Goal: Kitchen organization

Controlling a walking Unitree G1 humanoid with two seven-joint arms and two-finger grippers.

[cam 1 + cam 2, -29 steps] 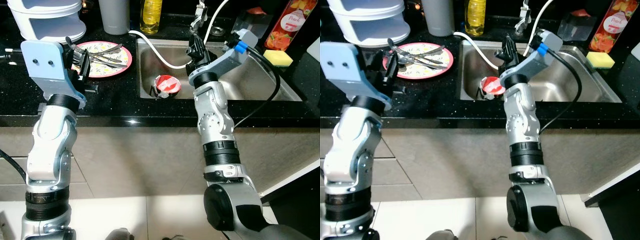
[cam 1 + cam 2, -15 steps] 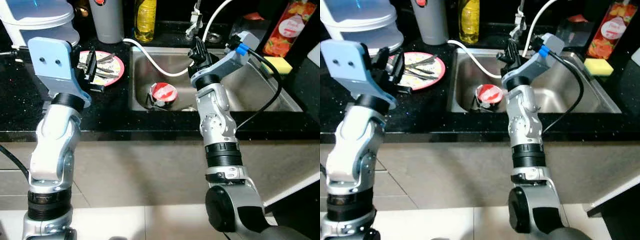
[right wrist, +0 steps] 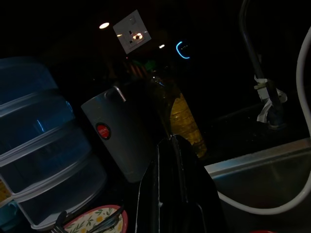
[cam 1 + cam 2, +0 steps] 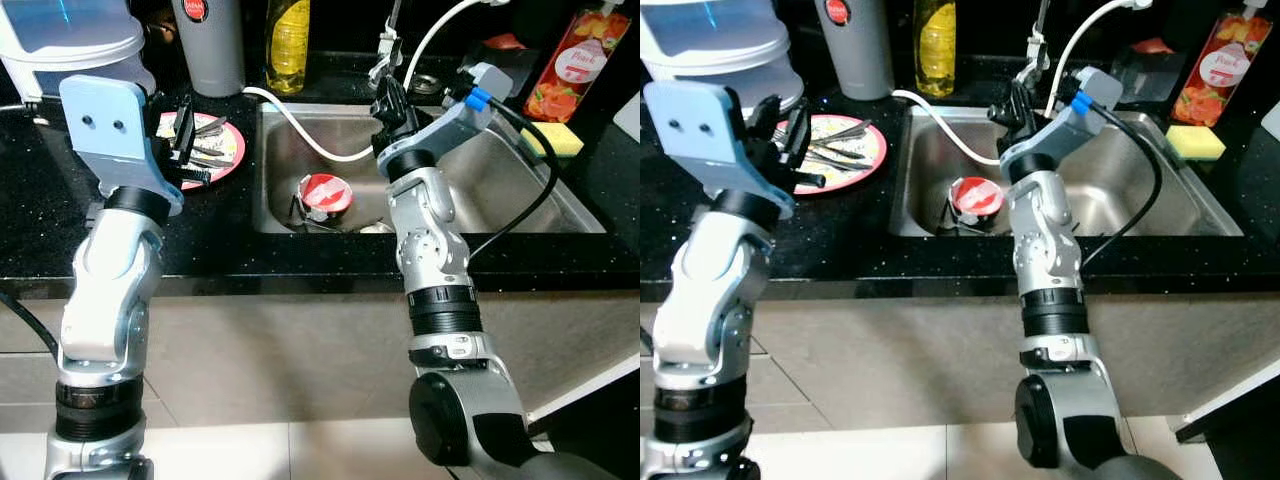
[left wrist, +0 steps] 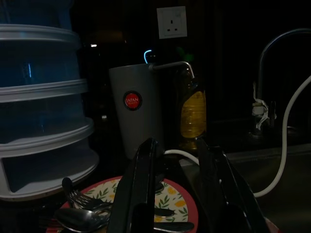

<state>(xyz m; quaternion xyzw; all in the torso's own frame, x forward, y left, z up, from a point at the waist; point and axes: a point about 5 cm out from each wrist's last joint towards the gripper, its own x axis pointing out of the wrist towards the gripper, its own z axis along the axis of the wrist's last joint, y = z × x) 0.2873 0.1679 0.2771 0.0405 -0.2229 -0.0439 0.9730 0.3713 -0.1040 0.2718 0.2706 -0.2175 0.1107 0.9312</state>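
Hovering over plate, jaws parted.

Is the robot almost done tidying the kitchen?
Not nearly. Nothing looks put away yet. The left gripper hovers open over the plate of cutlery, holding nothing. The right gripper, shut, waits above the sink. A red-lidded cup lies in the sink.

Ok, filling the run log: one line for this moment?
left tool: open, above plate of cutlery | right tool: shut, over sink | red-lidded cup: in sink
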